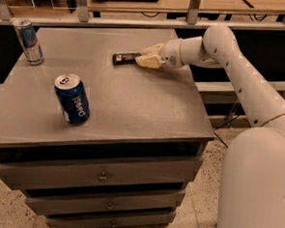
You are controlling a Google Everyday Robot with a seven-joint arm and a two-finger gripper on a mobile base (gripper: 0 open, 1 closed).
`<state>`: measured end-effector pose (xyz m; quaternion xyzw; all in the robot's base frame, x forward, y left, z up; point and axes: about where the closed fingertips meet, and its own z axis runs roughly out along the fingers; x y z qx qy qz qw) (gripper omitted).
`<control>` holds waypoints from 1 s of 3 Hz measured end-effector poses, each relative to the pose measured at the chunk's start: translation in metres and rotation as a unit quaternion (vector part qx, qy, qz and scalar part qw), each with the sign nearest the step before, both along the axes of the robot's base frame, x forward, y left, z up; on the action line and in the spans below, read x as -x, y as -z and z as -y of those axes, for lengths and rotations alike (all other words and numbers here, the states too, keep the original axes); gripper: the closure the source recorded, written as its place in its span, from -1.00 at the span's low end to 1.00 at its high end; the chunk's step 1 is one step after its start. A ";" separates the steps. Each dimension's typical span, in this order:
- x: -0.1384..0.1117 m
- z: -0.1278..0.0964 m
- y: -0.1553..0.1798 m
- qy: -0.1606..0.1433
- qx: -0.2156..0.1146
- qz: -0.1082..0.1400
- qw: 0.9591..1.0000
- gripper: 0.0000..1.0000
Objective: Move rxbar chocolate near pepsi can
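Observation:
The rxbar chocolate is a flat dark bar lying on the grey cabinet top, toward the back middle. My gripper reaches in from the right and sits at the bar's right end, low on the surface and touching or covering that end. The pepsi can, dark blue with white lettering and a silver top, stands upright at the front left, well apart from the bar and the gripper.
A slimmer silver-and-blue can stands at the back left corner. My white arm crosses the right edge of the cabinet. Drawers are below, and a railing and shelves run behind.

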<state>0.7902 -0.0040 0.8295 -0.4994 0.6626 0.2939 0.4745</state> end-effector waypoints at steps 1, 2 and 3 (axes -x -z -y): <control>0.000 0.000 -0.001 0.000 0.000 0.000 1.000 1.00; 0.000 0.000 -0.001 0.000 0.000 0.000 1.000 1.00; 0.000 0.000 -0.001 0.000 0.000 0.000 1.000 1.00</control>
